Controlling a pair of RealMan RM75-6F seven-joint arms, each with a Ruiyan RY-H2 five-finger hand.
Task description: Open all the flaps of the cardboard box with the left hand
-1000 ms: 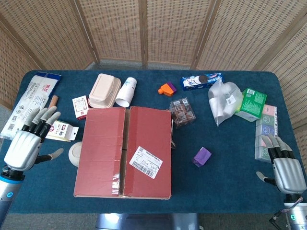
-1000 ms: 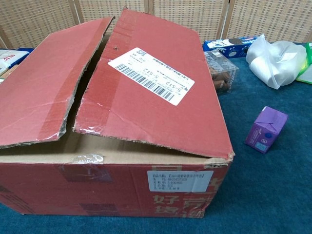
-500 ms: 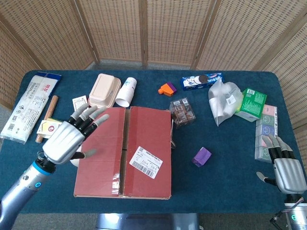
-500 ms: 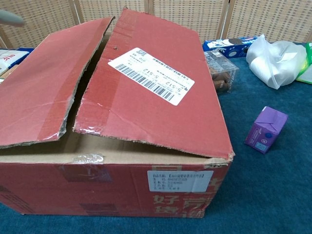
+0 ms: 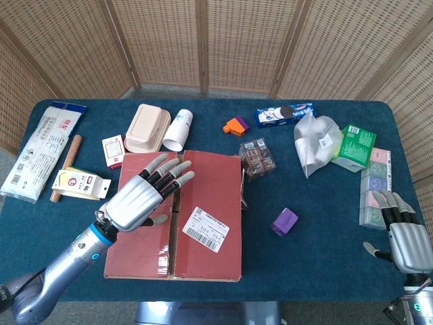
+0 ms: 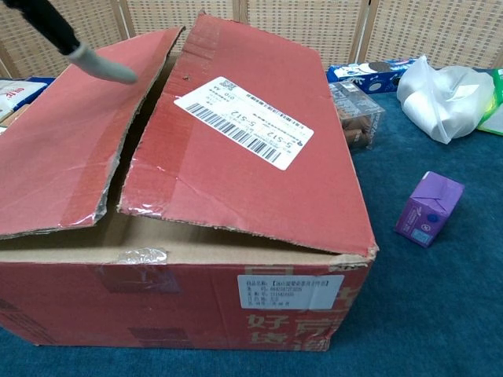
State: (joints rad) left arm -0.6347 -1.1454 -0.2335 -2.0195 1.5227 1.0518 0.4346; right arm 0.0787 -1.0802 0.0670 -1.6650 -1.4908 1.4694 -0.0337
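The red cardboard box [image 5: 177,215] stands in the middle of the blue table, its two top flaps lying nearly closed with a seam between them. The right flap [image 6: 244,141] carries a white barcode label; the left flap [image 6: 55,149] sags slightly lower. My left hand [image 5: 143,196] hovers over the left flap with fingers spread, holding nothing; the fingertips reach toward the seam. One fingertip [image 6: 98,64] shows at the top left of the chest view. My right hand [image 5: 404,237] rests open at the table's right edge.
A purple carton [image 5: 285,221] lies right of the box, a clear snack box [image 5: 256,158] by its far right corner. A paper cup [image 5: 178,130], beige container [image 5: 147,127] and small cartons sit behind and left. A plastic bag [image 5: 315,142] and green box [image 5: 356,143] stand at the right.
My left hand has swung from the table's left edge rightward to above the box's left flap. The box flaps and the right hand stay where they were.
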